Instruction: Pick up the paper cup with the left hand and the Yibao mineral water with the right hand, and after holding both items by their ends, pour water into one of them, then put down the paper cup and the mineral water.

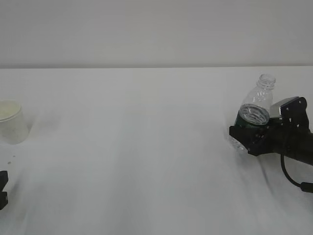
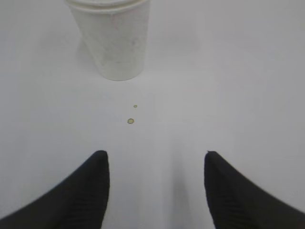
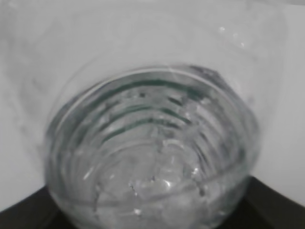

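Table (image 1: 146,147): a plain white surface is seen, running back to a pale wall.

Paper cup (image 1: 11,121): it is found upright at the far left of the table in the exterior view. In the left wrist view the cup (image 2: 114,38) is seen standing ahead of the fingers, well clear of them and untouched.

Droplets (image 2: 130,121): two small yellowish spots are noted on the table between the cup and the fingers.

Left hand (image 2: 155,191): two black fingers (image 2: 76,195) are seen spread apart over bare table, with nothing between them. The grasp is not yet made. Only a dark corner of this hand is seen at the lower left edge of the exterior view.

Water bottle (image 1: 254,113): it is found at the right of the table, tilted, its uncapped neck pointing up and slightly right. The green label band is seen just above the gripper.

Right hand (image 1: 250,138): it is placed low at the bottle's lower end, with the black fingers on either side of it. In the right wrist view the clear bottle with the water surface inside fills the picture, with black edges at both lower corners.

Right grasp: whether the fingers press firmly on the bottle cannot be told.
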Robot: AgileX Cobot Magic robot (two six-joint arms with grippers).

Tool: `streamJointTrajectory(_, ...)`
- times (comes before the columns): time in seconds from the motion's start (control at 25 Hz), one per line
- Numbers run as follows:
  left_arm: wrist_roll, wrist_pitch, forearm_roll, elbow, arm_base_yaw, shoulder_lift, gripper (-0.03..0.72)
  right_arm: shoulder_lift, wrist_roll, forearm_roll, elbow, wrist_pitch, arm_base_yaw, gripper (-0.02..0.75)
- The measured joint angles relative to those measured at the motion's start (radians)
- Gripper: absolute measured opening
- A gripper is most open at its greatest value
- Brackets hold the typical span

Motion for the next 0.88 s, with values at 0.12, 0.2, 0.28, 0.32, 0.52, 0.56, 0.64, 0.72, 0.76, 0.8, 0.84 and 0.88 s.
streamJointTrajectory(0.12,0.0,0.0,0.002,0.0,0.0,0.0,0.459,0.0,0.0,0.0,0.0,-0.002,0.0,0.497)
streamJointTrajectory(0.2,0.0,0.0,0.003,0.0,0.0,0.0,0.459,0.001,0.006,0.002,0.0,-0.004,0.0,0.496)
streamJointTrajectory(0.28,0.0,0.0,0.003,0.0,0.0,0.0,0.459,0.001,0.018,0.002,0.0,-0.006,0.0,0.496)
streamJointTrajectory(0.32,0.0,0.0,0.003,0.0,0.0,0.0,0.459,0.001,0.028,0.002,0.0,-0.006,0.0,0.496)
streamJointTrajectory(0.52,0.0,0.0,0.006,0.0,0.0,0.0,0.458,0.001,0.078,-0.002,0.0,-0.008,0.0,0.496)
streamJointTrajectory(0.56,0.0,0.0,0.006,0.0,0.0,0.0,0.458,0.001,0.08,-0.005,0.0,-0.009,0.0,0.496)
streamJointTrajectory(0.64,0.0,0.0,0.006,0.0,0.0,0.0,0.458,0.001,0.084,-0.012,0.0,-0.009,0.0,0.495)
streamJointTrajectory(0.72,0.0,0.0,0.006,0.0,0.0,0.0,0.458,-0.001,0.084,-0.017,0.0,-0.007,0.0,0.495)
streamJointTrajectory(0.76,0.0,0.0,0.006,0.0,0.0,0.0,0.458,-0.003,0.085,-0.02,0.0,-0.003,0.0,0.495)
streamJointTrajectory(0.8,0.0,0.0,0.006,0.0,0.0,0.0,0.457,-0.008,0.086,-0.022,0.0,0.002,0.0,0.495)
streamJointTrajectory(0.84,0.0,0.0,0.006,0.0,0.0,0.0,0.457,-0.015,0.087,-0.024,0.0,0.011,0.0,0.494)
streamJointTrajectory(0.88,0.0,0.0,0.006,0.0,0.0,0.0,0.457,-0.022,0.089,-0.027,0.0,0.016,0.0,0.494)
